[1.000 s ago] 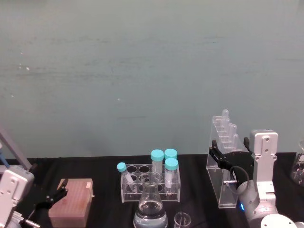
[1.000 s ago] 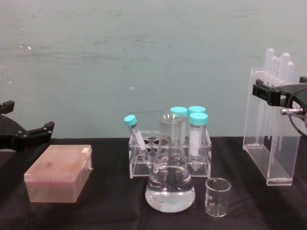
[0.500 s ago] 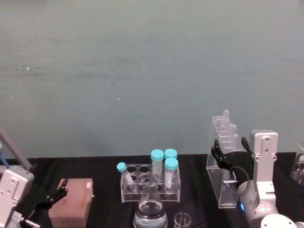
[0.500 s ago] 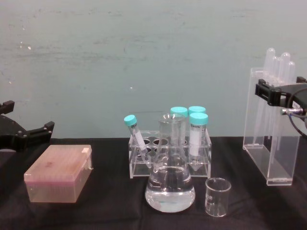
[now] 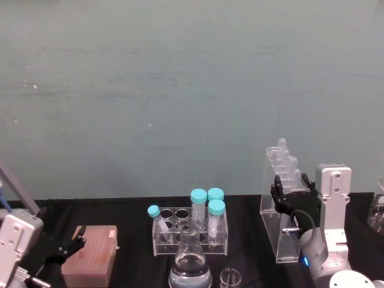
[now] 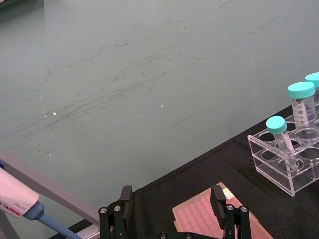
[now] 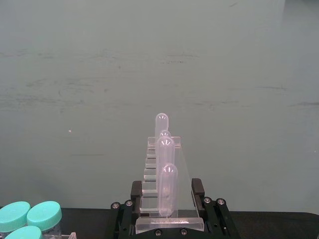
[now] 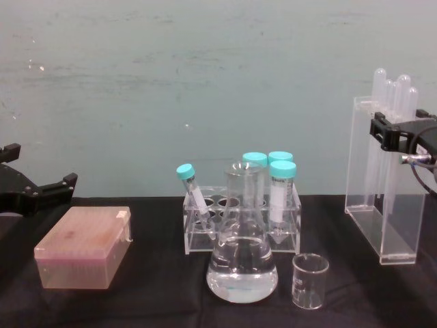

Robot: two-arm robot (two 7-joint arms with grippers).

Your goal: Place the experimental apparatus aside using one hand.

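Pinching the tall acrylic rack (image 5: 273,231) near its top with the right gripper (image 5: 291,186), right side of the head view, probably keeping the tubes (image 7: 168,189) upright for carrying. Leaving the left gripper (image 6: 172,196) gaping wide, lower left.

Gap between beaker (image 8: 311,281) and tall rack (image 8: 382,229)

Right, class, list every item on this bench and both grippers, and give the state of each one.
tall rack: upright on the table, long tubes in it.
right gripper: around the tall rack's upper part; grip unclear.
conical flask: upright, part-filled with clear liquid.
beaker: upright, empty.
small rack: holds four capped tubes, one leaning.
pink box: lid shut.
left gripper: open, above the pink box.
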